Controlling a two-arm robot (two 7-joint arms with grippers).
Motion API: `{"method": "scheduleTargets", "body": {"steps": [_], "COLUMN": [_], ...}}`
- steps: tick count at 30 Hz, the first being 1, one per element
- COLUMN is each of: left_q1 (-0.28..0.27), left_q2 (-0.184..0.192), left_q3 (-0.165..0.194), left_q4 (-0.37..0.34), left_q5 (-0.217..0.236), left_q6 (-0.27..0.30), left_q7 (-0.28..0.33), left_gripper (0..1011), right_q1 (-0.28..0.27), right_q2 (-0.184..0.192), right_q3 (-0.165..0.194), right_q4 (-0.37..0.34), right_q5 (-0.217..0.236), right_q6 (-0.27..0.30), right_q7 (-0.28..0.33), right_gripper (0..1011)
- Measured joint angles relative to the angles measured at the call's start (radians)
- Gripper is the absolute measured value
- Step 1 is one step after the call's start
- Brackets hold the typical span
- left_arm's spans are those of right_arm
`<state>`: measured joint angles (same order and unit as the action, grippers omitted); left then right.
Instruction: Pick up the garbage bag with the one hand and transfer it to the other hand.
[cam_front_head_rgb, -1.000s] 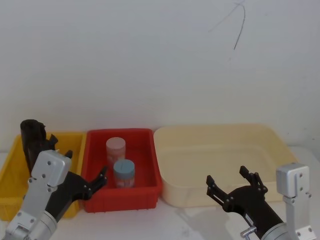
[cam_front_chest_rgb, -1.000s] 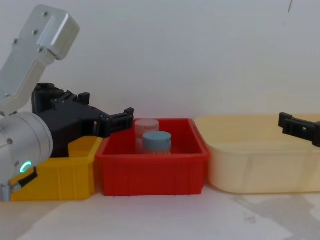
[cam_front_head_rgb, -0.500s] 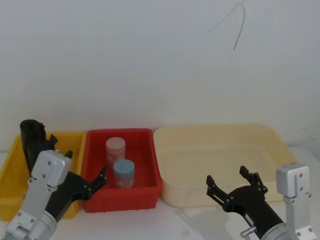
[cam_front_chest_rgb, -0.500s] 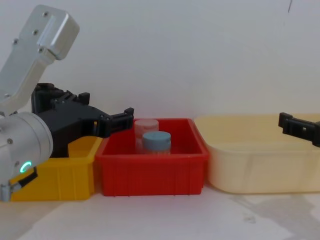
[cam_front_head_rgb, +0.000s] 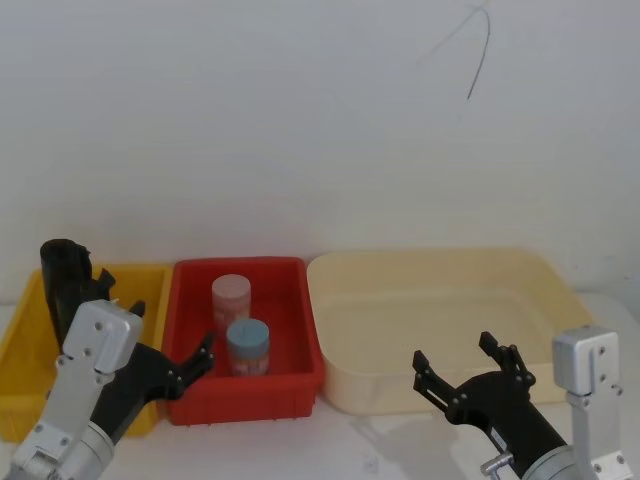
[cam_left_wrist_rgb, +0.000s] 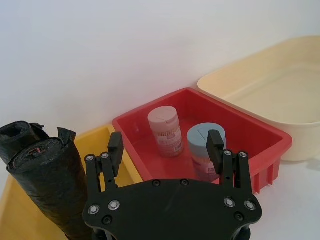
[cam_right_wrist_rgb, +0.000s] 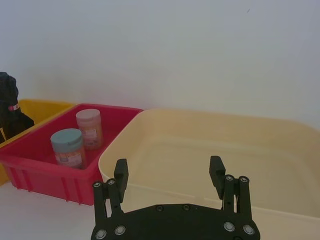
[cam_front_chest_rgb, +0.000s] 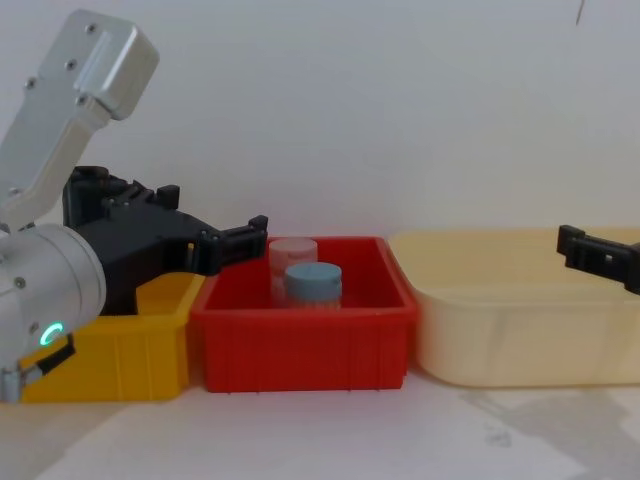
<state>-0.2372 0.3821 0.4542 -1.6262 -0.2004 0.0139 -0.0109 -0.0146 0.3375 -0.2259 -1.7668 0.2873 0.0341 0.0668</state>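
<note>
Nothing has shifted over the last second as far as I can see; both arms sit where they were. From my feed, the cream tub (cam_front_head_rgb: 560, 290) is on the right, the red bin (cam_front_head_rgb: 240, 264) in the middle and the yellow bin (cam_front_head_rgb: 18, 345) on the left. The left gripper (cam_front_head_rgb: 172, 330) hangs spread wide and empty over the yellow and red bins' front edge. The right gripper (cam_front_head_rgb: 455, 350) is equally spread and empty before the tub. The garbage bag (cam_front_head_rgb: 62, 268) stands upright at the yellow bin's back, behind and left of the left gripper, apart from it, beside a second black roll (cam_left_wrist_rgb: 50, 190) with a red mark (cam_left_wrist_rgb: 35, 148). The pink-capped jar (cam_front_head_rgb: 231, 298) and blue-capped jar (cam_front_head_rgb: 247, 346) carry labels I cannot read.
</note>
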Motion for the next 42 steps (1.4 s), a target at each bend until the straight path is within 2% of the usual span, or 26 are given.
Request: {"method": "scheduleTargets", "body": {"steps": [26,33,42], "left_q1": [0.000,0.002,0.016], "left_q2": [0.000,0.009,0.038], "left_q3": [-0.002,-0.016,-0.059], "left_q4": [-0.005,-0.062,-0.192], "left_q5": [0.000,-0.014,-0.051], "left_q6": [0.005,0.064,0.194], "left_q7": [-0.001,-0.010,-0.021], "left_gripper": [1001,1001,1001], "right_q1": [0.002,0.020,0.092], "right_q2": [0.001,0.012,0.013], "right_q3": [0.001,0.005,-0.012], "right_q4": [-0.005,-0.044,-0.112], "right_q5": [0.002,0.017,0.034], "right_q6": [0.010,0.069,0.193], "right_q7": [0.005,0.026,0.050], "right_gripper": [1001,1001,1001]}}
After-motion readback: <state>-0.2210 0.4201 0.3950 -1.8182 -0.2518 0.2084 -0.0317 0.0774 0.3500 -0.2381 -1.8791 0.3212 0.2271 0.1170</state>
